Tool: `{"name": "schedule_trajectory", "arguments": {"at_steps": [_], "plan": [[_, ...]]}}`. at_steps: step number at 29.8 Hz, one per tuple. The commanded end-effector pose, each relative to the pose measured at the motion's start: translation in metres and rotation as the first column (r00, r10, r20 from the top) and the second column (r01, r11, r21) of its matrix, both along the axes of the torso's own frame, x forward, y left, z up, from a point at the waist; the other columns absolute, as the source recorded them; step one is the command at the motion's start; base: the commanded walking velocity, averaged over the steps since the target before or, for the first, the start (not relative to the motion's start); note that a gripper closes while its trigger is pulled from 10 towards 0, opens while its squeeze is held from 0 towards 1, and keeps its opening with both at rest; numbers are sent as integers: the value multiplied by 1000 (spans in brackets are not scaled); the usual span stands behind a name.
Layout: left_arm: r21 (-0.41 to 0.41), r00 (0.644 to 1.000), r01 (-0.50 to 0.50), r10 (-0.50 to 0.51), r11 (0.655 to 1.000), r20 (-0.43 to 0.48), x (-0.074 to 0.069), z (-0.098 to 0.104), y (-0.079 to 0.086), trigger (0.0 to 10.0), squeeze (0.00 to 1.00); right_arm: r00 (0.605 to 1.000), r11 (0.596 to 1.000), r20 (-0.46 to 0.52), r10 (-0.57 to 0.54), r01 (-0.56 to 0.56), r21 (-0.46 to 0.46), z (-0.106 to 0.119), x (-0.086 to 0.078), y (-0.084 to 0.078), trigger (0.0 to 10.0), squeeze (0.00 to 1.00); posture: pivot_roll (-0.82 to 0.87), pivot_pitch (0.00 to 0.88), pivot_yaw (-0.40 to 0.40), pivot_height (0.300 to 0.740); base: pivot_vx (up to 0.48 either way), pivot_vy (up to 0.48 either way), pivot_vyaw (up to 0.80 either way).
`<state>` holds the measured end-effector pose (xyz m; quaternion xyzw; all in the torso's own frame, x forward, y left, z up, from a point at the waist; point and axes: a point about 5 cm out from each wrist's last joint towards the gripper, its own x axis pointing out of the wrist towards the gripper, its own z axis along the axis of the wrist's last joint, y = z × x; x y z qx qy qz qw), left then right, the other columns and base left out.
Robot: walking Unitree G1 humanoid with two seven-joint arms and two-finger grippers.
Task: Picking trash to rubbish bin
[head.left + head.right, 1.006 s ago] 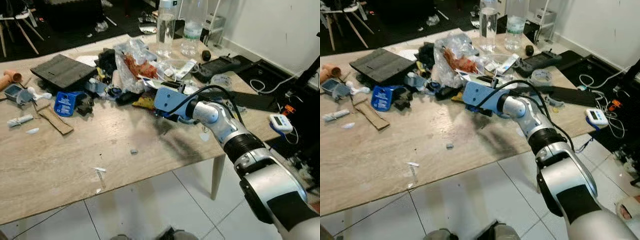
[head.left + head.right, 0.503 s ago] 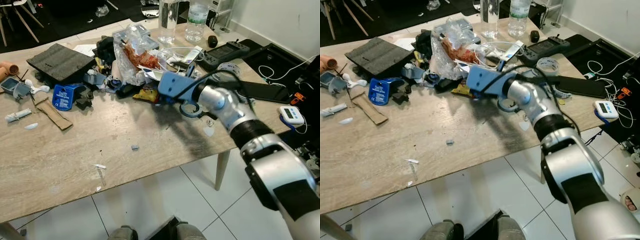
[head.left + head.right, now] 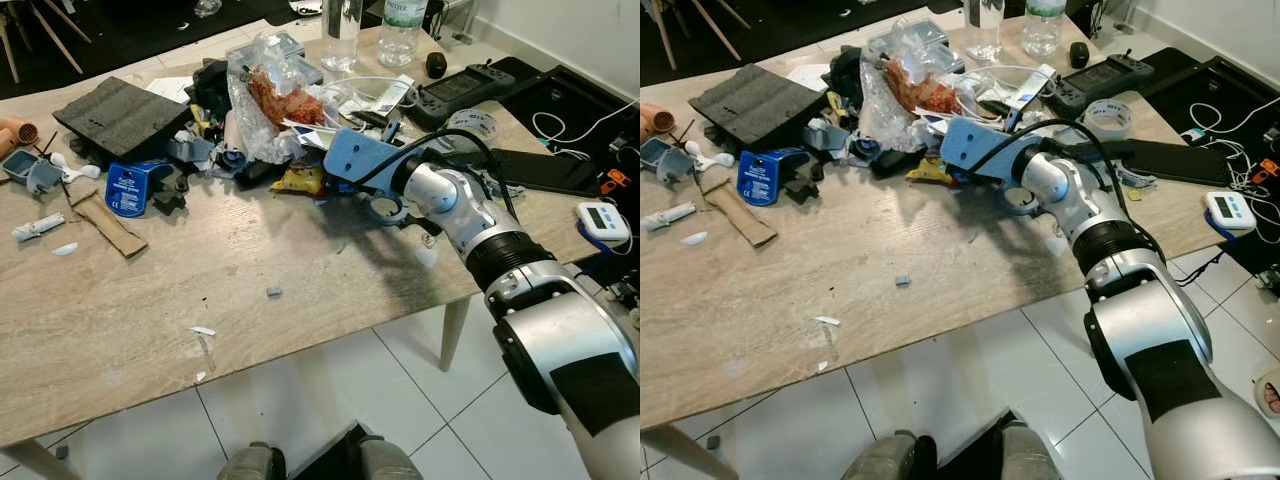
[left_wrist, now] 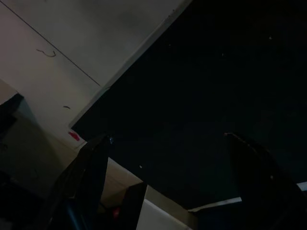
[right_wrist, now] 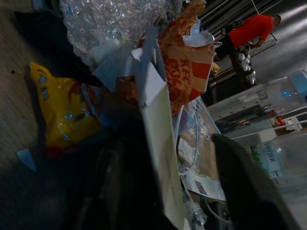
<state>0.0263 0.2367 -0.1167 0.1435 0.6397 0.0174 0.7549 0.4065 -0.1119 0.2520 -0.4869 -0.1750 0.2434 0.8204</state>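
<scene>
At the far left of the head view, a blue tub (image 3: 127, 189) and a cardboard strip (image 3: 104, 224) are lying on the wooden table (image 3: 150, 300). Toward upper centre, the trash is sitting in a heap: a crumpled clear plastic bag (image 3: 262, 105) over red-orange wrapping, with a yellow snack wrapper (image 3: 300, 180) at its near edge. Just right of that, the right gripper (image 5: 158, 158) is reaching into the pile, its fingers spread either side of a pale card edge (image 5: 160, 158), not yet pinching anything. A tape roll (image 3: 472, 122) and a black tablet (image 3: 540, 172) are lying further right. The left gripper (image 4: 165, 167) is hanging idle in shade, fingers apart.

No rubbish bin is visible. Closing here is likely risking a tangled grab: the loose bag could be dragged along, spilling neighbouring scraps or nudging the two clear bottles (image 3: 343, 25) behind.
</scene>
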Motion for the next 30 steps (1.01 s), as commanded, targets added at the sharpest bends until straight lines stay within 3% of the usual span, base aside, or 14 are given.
{"name": "schedule_trajectory", "arguments": {"at_steps": [1,8,21,25,28,29,30], "plan": [[20,999,13,-12,1000,-38,-12,2,10,10000,0,1000,1000,14,-4,4,25,6,1,-2,0,0,74,252,66,740,0,0,0],[22,999,18,-17,1000,-36,-10,2,10,10000,0,999,999,34,3,-4,37,12,1,-1,0,0,67,236,65,740,0,0,0],[8,1000,20,-20,1000,9,15,2,3,10000,0,985,986,160,63,-87,143,47,-4,9,0,0,33,167,50,740,0,0,0],[5,1000,22,-22,1000,21,25,2,2,10000,0,965,937,205,165,-218,272,74,-13,21,0,0,7,128,46,740,0,0,0],[3,999,23,-23,1000,22,27,2,0,10000,0,958,910,197,208,-263,319,79,-16,25,0,0,3,122,44,740,0,0,0],[-1,999,24,-24,1000,25,30,2,-2,10000,0,933,842,177,314,-360,402,84,-23,34,0,0,-3,112,39,740,0,0,0],[-1,999,24,-24,1000,25,30,2,-2,10000,0,933,842,177,314,-360,402,84,-23,34,0,0,-3,112,39,740,0,0,0]]}}
